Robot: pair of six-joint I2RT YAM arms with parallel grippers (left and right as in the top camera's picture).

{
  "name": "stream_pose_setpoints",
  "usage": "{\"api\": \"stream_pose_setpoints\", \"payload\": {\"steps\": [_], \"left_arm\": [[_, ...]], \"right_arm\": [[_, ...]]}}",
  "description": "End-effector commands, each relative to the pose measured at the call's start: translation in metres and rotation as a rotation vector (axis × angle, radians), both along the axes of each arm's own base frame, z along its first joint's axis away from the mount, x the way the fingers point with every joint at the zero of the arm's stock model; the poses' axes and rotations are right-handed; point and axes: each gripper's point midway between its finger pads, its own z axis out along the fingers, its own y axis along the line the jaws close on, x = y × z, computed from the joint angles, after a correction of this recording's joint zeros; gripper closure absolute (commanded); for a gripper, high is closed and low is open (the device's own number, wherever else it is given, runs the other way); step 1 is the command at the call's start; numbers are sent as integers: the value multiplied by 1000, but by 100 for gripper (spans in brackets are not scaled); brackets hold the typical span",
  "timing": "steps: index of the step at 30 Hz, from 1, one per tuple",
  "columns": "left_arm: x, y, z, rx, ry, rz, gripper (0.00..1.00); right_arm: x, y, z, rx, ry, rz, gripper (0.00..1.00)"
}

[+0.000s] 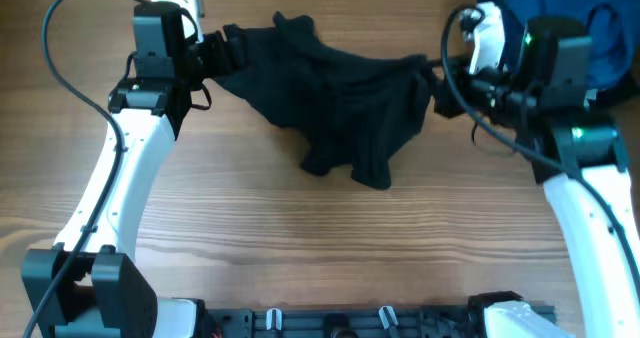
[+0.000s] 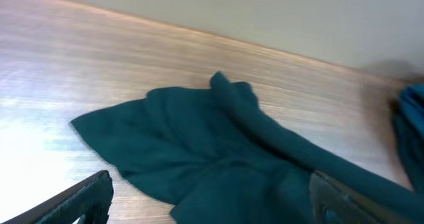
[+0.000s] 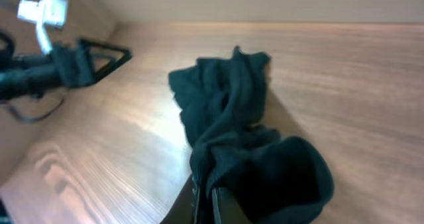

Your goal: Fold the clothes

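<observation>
The black garment lies bunched and wrinkled at the back middle of the wooden table, stretched between my two grippers. My left gripper is at its left end; in the left wrist view its jaws are wide open, with the fabric lying between and ahead of them. My right gripper is at the garment's right end. In the right wrist view its jaws are shut on a fold of the black fabric. No logo mark shows.
A bright blue garment lies at the back right corner, behind my right arm; it also shows at the right edge of the left wrist view. My left arm shows in the right wrist view. A wall borders the table's far edge.
</observation>
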Motion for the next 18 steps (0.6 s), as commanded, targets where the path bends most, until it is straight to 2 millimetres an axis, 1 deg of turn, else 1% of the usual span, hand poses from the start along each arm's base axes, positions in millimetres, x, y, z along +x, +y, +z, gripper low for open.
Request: {"api": "stream_pose_setpoints", "payload": {"steps": [1, 2, 3, 6, 8, 9, 10, 11, 12, 13, 14, 15, 16, 17, 18], "left_arm": [[-7, -30, 26, 17, -110, -243, 5], [-7, -30, 26, 37, -119, -260, 4], [-7, -30, 27, 65, -132, -279, 2], [0, -31, 27, 110, -171, -308, 0], [5, -31, 17, 114, -160, -313, 0], [8, -31, 10, 114, -149, -313, 0], [10, -31, 3, 112, -136, -313, 0], [13, -32, -2, 108, -128, -312, 0], [13, -33, -6, 102, -119, -314, 1], [11, -34, -9, 87, -102, -320, 3], [7, -35, -14, 75, -75, -321, 5], [3, -35, -21, 71, -40, -321, 6], [-4, -34, -33, 65, 20, -322, 8], [-12, -34, -45, 60, 77, -324, 9], [-25, -33, -59, 53, 157, -326, 10]], "right_arm": [[-31, 3, 20, -55, -55, 41, 96], [-48, 8, 16, -85, -40, 89, 96], [-57, 12, 13, -98, -29, 114, 96], [-100, 34, 5, -121, 2, 297, 96], [-120, 42, 3, -135, 20, 355, 96], [-132, 46, 7, -141, 19, 391, 96], [-144, 51, 15, -147, -1, 432, 96], [-149, 52, 23, -157, -23, 438, 95], [-148, 47, 34, -181, -61, 407, 96], [-133, 35, 46, -210, -92, 286, 96], [-123, 29, 52, -219, -110, 216, 96], [-115, 24, 55, -221, -117, 159, 96], [-101, 18, 56, -225, -114, 80, 96], [-89, 15, 54, -228, -106, 22, 96], [-77, 14, 50, -230, -88, -13, 96]]}}
